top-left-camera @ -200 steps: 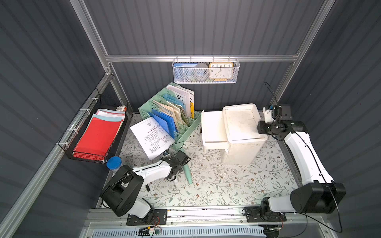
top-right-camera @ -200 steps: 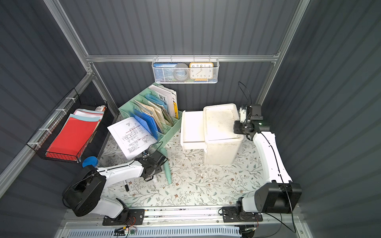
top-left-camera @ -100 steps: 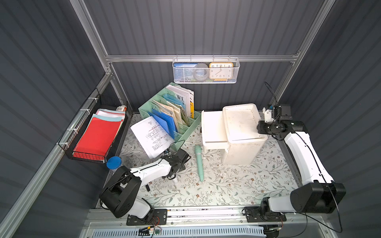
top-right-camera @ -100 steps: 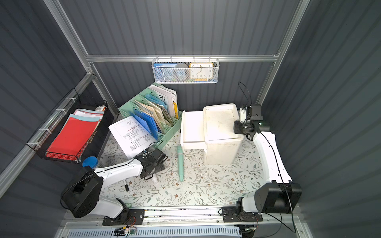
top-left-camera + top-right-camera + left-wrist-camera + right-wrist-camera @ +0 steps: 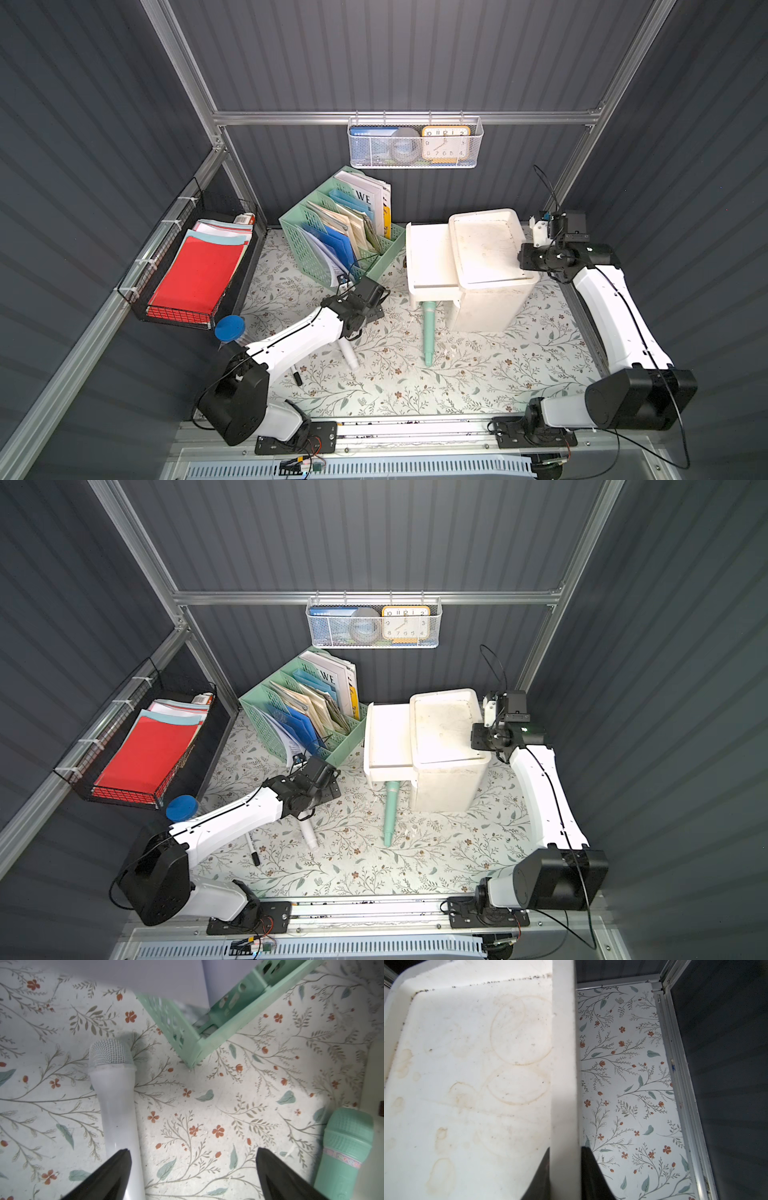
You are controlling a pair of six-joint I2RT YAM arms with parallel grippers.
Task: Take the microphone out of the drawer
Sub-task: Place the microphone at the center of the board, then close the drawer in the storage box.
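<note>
Mint-green microphone on table, left gripper released

Lies flat on the floral surface, head end tucked under the pulled-out drawer. Left gripper jaws wide apart, holding nothing, between it and a white microphone. Right gripper clenched on the top rim of the white drawer unit.

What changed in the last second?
The left gripper let go of the green microphone and opened wide; the microphone rolled across the mat toward the drawer unit, its head now under the open drawer. The right gripper stays shut on the drawer unit's rim; the drawer stays open.
</note>
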